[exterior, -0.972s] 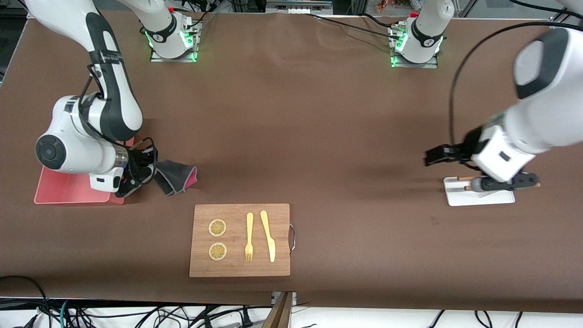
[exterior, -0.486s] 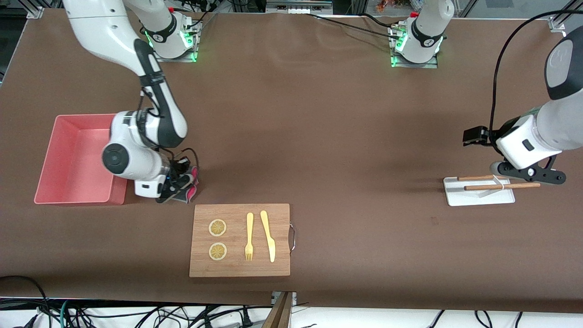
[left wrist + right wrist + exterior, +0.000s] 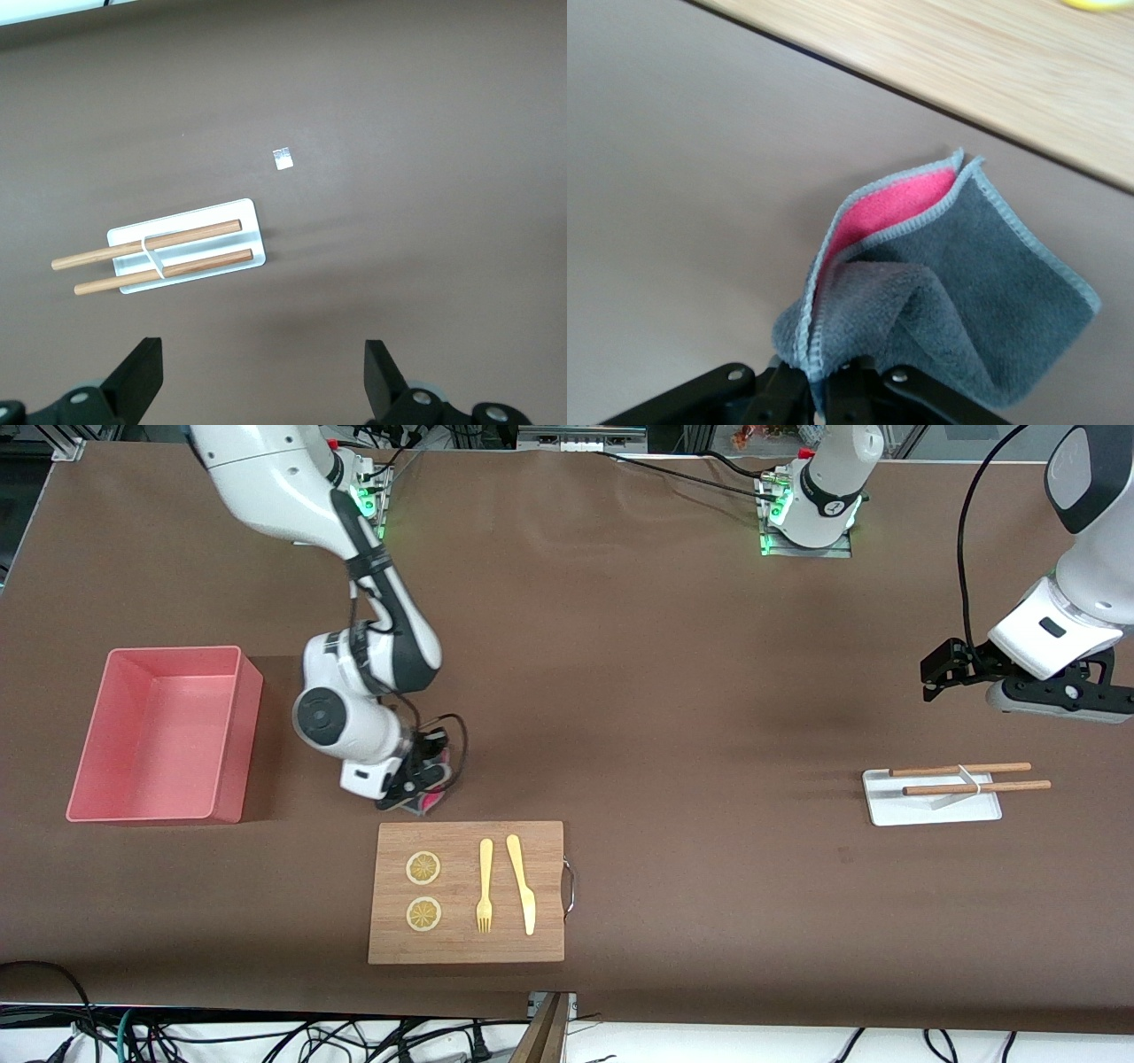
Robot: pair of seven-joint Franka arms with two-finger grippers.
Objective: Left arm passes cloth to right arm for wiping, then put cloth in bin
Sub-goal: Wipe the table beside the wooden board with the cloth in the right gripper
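Observation:
My right gripper (image 3: 416, 793) is shut on the cloth (image 3: 431, 801), low over the table just above the wooden board's edge farther from the front camera. In the right wrist view the cloth (image 3: 948, 283) hangs folded from the pinched fingers, dark grey outside, pink inside. The bin (image 3: 159, 735) is a salmon-pink tub at the right arm's end of the table, with nothing in it. My left gripper (image 3: 939, 671) is open and holds nothing, up over the table near the white tray at the left arm's end.
A wooden board (image 3: 467, 892) holds two lemon slices, a yellow fork and a yellow knife. A small white tray (image 3: 930, 797) with two wooden sticks also shows in the left wrist view (image 3: 186, 252).
My right gripper has carried the cloth from beside the bin toward the board, uncovering the bin. My left arm has moved sideways away from the white tray.

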